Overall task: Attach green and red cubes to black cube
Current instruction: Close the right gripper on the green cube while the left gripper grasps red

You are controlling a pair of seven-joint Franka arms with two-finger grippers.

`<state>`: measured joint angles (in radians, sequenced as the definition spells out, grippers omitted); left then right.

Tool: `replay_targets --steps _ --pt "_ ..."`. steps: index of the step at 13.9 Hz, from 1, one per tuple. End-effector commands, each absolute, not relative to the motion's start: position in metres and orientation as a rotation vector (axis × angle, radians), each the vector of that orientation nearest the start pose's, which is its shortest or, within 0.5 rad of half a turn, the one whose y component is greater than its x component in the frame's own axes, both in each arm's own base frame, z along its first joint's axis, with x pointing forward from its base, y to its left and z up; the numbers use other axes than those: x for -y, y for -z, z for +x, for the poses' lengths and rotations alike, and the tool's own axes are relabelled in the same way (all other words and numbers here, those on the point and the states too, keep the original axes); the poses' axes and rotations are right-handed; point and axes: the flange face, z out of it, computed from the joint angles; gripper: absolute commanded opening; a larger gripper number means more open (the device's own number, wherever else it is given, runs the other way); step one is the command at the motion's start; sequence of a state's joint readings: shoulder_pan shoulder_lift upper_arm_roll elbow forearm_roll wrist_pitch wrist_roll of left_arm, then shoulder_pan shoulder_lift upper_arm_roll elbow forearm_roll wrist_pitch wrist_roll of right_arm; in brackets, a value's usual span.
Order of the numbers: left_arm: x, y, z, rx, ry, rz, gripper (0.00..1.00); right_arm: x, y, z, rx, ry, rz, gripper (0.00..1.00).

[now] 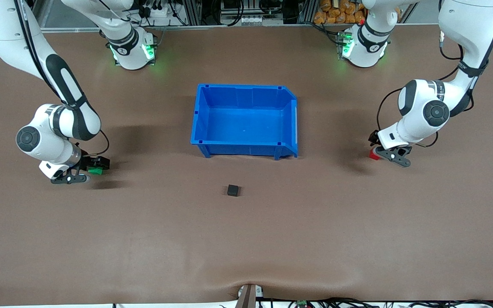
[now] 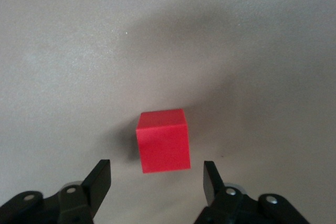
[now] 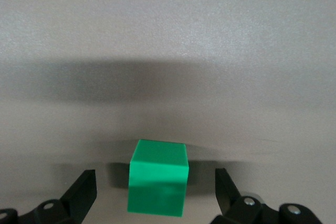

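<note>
Black cube [image 1: 233, 190] alone on desk [image 1: 246, 239], nearest front camera, just ahead of blue bin [image 1: 245, 120]. Left gripper [image 2: 156, 182] low at left arm's end, fingers [image 2: 100, 180] apart, flanking red cube [image 2: 163, 140], no contact. Right gripper [image 3: 156, 190] low at right arm's end, fingers [image 3: 84, 190] wide either side of green cube [image 3: 158, 184] on desk.

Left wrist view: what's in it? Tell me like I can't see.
A red cube sits on the brown table, in the gap of the left claw. Its two black fingers stand open on either side, not touching the cube.
</note>
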<state>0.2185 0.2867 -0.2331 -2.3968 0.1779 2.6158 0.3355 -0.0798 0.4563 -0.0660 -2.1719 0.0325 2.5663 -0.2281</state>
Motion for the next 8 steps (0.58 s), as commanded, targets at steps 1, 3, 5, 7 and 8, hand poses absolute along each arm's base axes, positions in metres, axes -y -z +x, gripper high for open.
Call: replay_targets --steps 1,3,5,7,8 --pt "0.004 -0.185 0.496 -0.788 -0.061 -3.03 0.78 0.086 -0.18 0.547 0.095 -0.104 -3.139 0.94" --pt "0.004 -0.184 0.496 -0.788 -0.059 -3.031 0.73 0.087 -0.18 0.545 0.083 -0.12 -3.136 0.79" --pt "0.004 -0.184 0.496 -0.788 -0.061 -3.031 0.69 0.087 -0.185 0.547 0.079 -0.115 -3.136 0.6" --pt "0.005 -0.184 0.496 -0.79 -0.061 -3.031 0.62 0.089 -0.187 0.55 0.072 -0.101 -3.137 0.15" --pt "0.005 -0.184 0.495 -0.79 -0.063 -3.031 0.58 0.09 -0.19 0.554 0.072 -0.087 -3.139 0.0"
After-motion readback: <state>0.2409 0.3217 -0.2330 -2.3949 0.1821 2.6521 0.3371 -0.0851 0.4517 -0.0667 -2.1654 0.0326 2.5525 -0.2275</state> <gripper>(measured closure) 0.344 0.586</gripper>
